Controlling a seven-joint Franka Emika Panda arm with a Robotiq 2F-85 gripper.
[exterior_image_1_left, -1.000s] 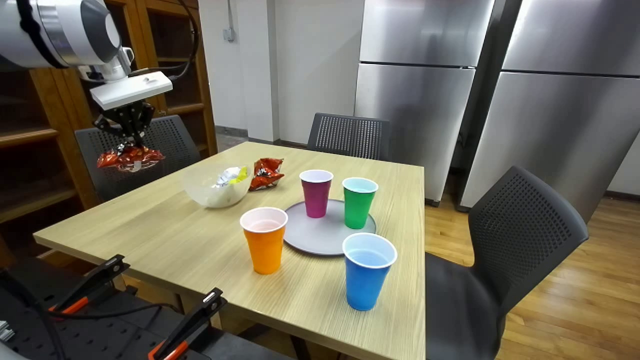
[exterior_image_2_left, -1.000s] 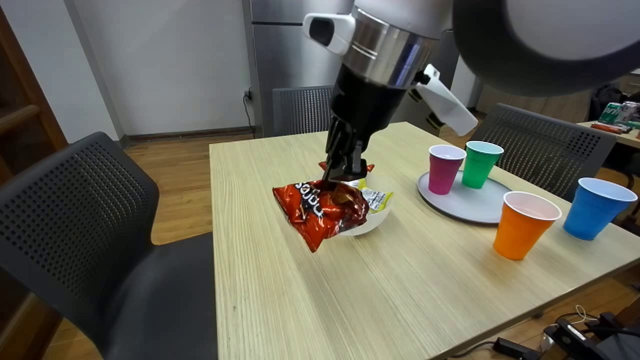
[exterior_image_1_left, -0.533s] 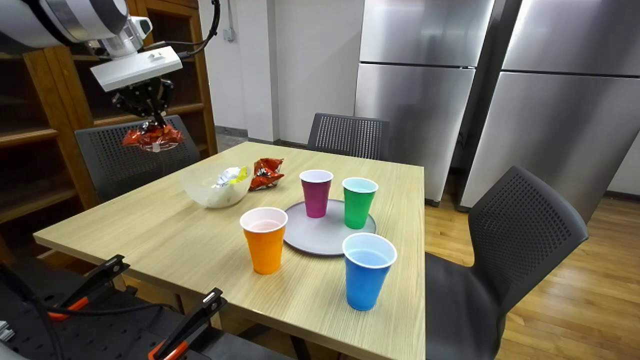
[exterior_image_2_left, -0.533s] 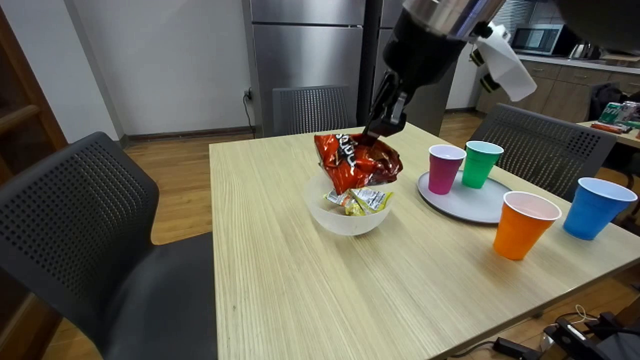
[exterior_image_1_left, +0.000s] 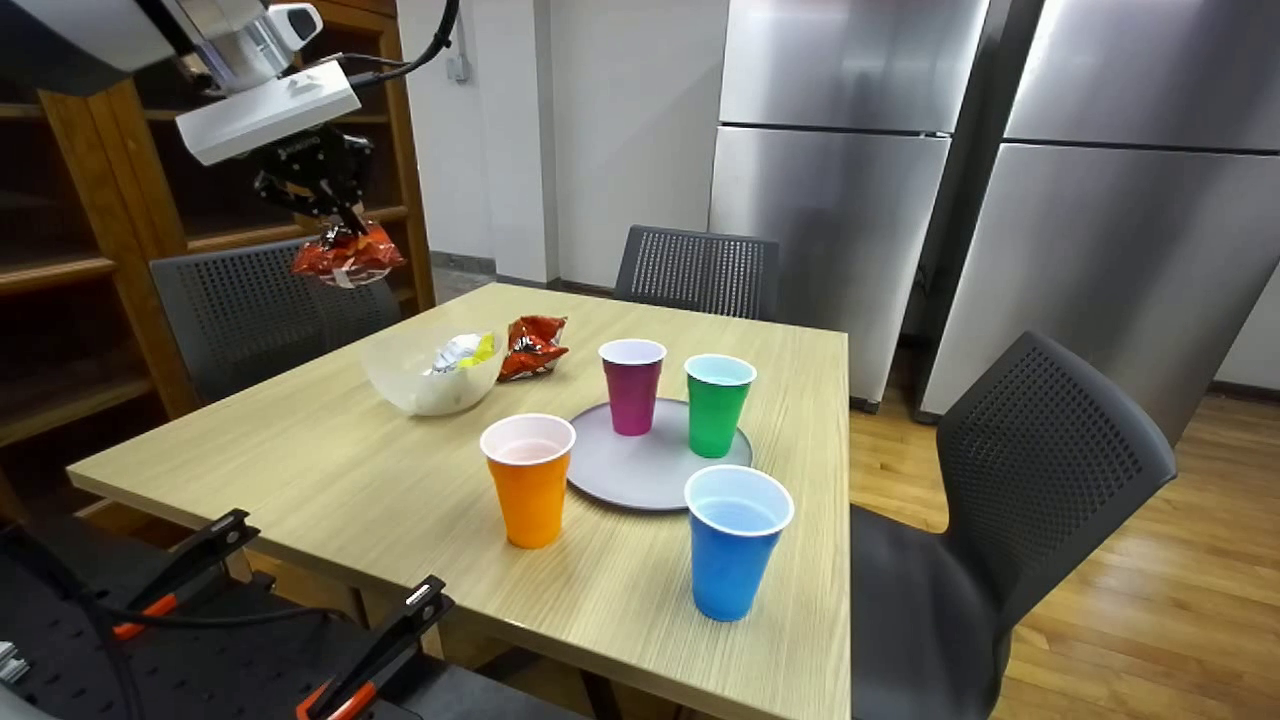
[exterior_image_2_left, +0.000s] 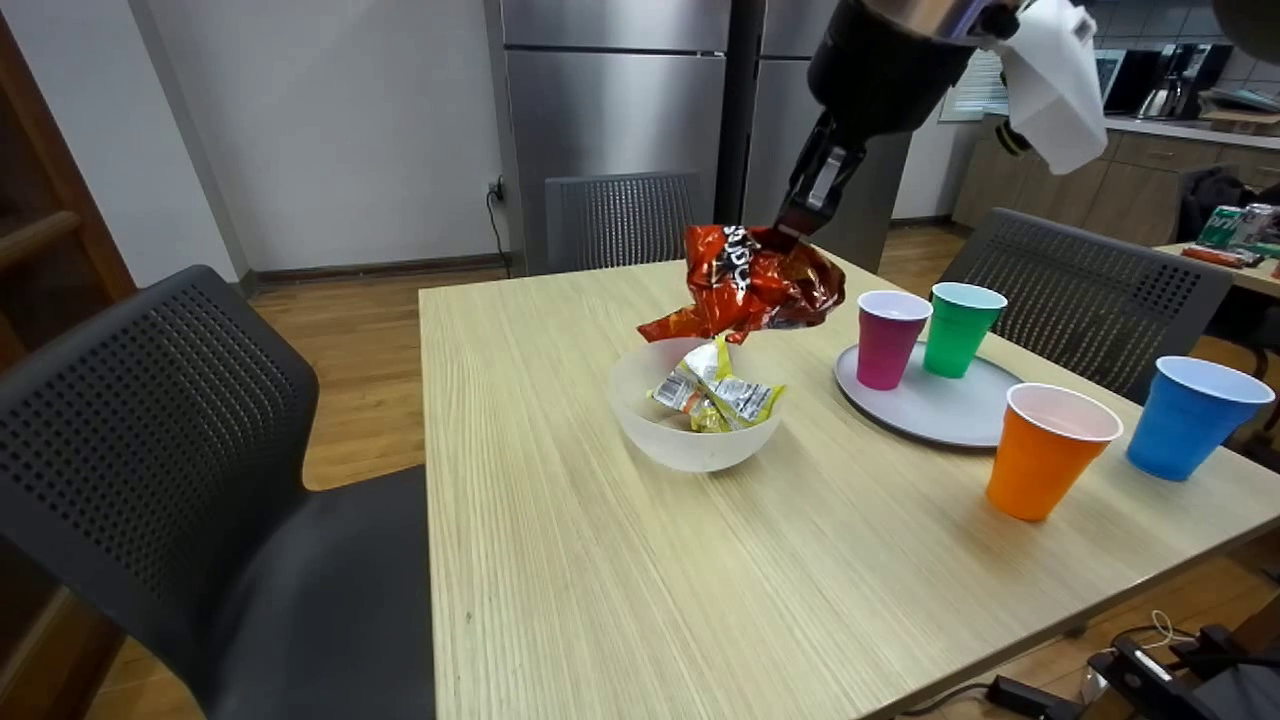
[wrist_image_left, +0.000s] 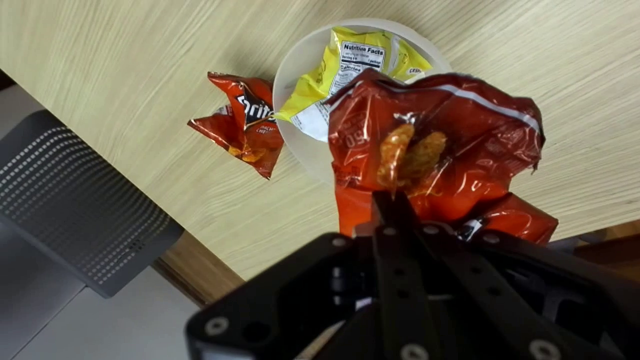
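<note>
Wood-grained table (exterior_image_2_left: 590, 560), round frosted bowl (exterior_image_2_left: 695, 450), end effector (wrist_image_left: 393, 200) pinching crinkled bag (wrist_image_left: 450, 145)

A red ground with white-on-black lettering is shared by the held bag (exterior_image_2_left: 765, 285) and second bag (wrist_image_left: 252, 125); the wrapper (wrist_image_left: 345, 75) is printed yellow and white. The bowl (exterior_image_2_left: 690, 452) is tinted frosted white, the plate (exterior_image_2_left: 925, 415) grey. White rims are carried by the purple cup (exterior_image_2_left: 888, 345), green cup (exterior_image_2_left: 958, 335), orange cup (exterior_image_2_left: 1042, 462) and blue cup (exterior_image_2_left: 1190, 425). The tabletop (exterior_image_2_left: 600, 580) is pale-grained.

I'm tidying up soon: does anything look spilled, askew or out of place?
Nothing looks spilled. The loose red bag lying outside the bowl seems odd, since a yellow bag sits inside; the tool grips another red bag.
</note>
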